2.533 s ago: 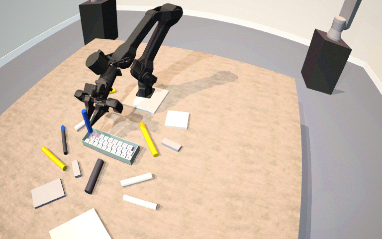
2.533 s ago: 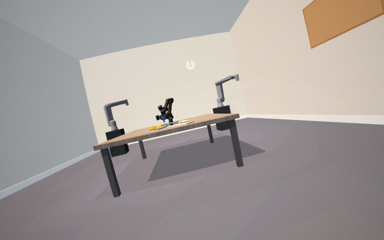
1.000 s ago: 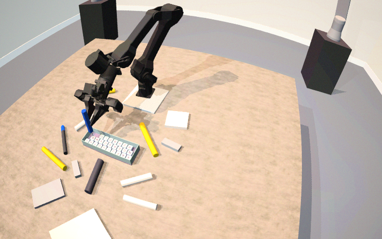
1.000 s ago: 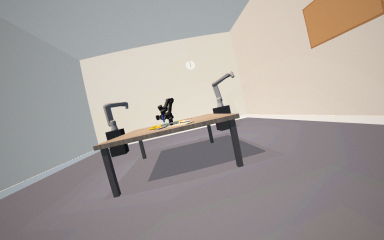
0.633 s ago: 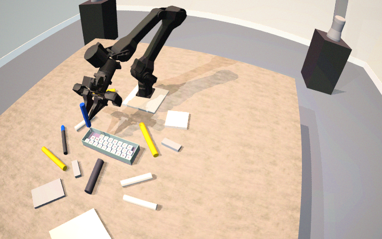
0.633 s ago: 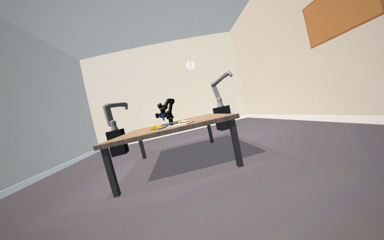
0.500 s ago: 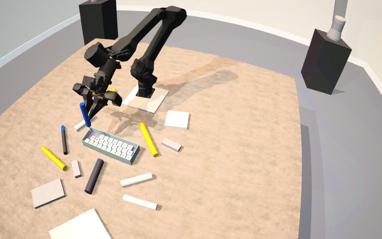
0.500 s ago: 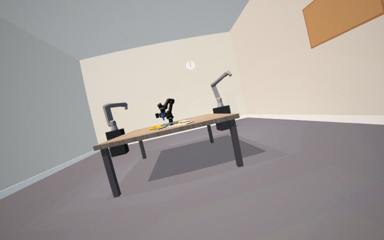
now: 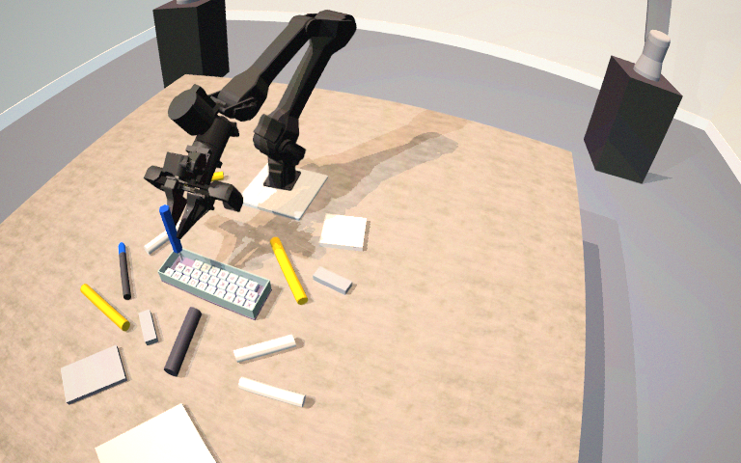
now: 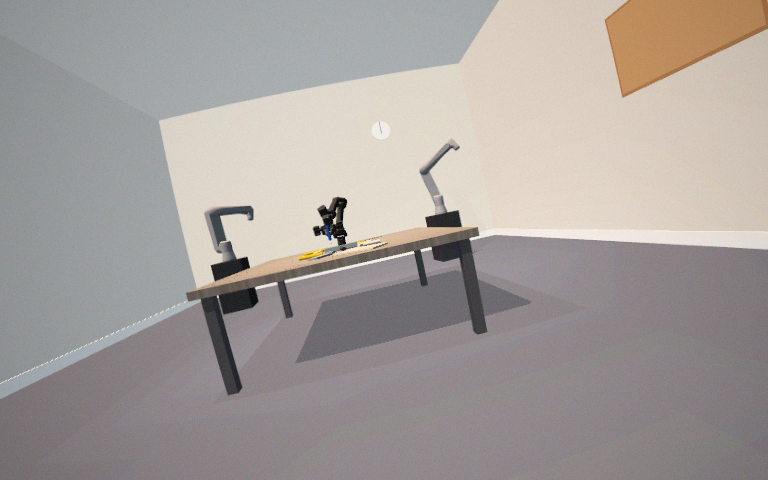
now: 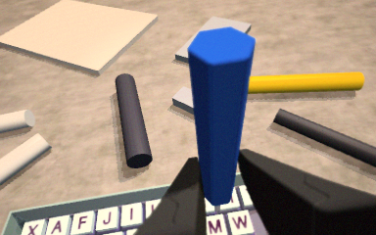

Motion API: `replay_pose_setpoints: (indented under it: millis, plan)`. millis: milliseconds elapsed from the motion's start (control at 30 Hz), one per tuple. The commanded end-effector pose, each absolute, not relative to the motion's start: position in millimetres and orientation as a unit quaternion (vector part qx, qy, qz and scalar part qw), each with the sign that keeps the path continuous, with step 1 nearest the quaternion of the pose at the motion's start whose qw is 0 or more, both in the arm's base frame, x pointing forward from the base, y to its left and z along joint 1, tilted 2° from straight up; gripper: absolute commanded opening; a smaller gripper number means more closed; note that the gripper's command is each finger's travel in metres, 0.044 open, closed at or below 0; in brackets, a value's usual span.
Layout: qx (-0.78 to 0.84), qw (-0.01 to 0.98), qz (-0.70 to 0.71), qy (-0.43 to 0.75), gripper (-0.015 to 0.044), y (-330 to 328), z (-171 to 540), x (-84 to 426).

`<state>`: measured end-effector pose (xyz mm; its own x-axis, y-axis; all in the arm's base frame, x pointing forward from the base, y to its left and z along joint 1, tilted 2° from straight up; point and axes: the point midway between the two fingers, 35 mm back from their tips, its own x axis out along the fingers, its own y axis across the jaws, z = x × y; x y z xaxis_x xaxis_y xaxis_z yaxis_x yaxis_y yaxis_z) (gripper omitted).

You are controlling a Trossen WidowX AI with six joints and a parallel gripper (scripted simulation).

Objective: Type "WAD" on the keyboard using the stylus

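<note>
My gripper (image 9: 178, 235) (image 11: 217, 162) is shut on the blue stylus (image 9: 170, 228) (image 10: 328, 232) (image 11: 220, 103), which stands nearly upright with its thin tip down. The tip is over the back left corner of the keyboard (image 9: 210, 296) (image 11: 88, 202) in the top view. In the wrist view the W key (image 11: 240, 221) is right of the stylus's lower end, and the M key (image 11: 215, 226) is just below it. The A key (image 11: 57, 225) is far left. I cannot read a D key; the fingers hide part of the keyboard. Whether the tip touches a key cannot be told.
A yellow rod (image 9: 288, 270) lies right of the keyboard. A black rod (image 9: 182, 340) (image 11: 133, 122), a blue-capped dark pen (image 9: 124, 271), another yellow rod (image 9: 104, 307) (image 11: 308, 82) and two white rods (image 9: 264, 348) (image 9: 271, 392) lie around it. Flat blocks lie farther out.
</note>
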<state>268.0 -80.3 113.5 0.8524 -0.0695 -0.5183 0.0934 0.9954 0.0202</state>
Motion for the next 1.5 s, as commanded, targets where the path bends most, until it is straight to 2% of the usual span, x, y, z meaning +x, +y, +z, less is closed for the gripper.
replay_pose_setpoints:
  millis: [0,1467]
  plan:
    - [0.024,0.961,-0.044,0.272,0.0000,-72,113,273]
    - [0.027,0.966,-0.042,0.253,0.0000,43,123,292]
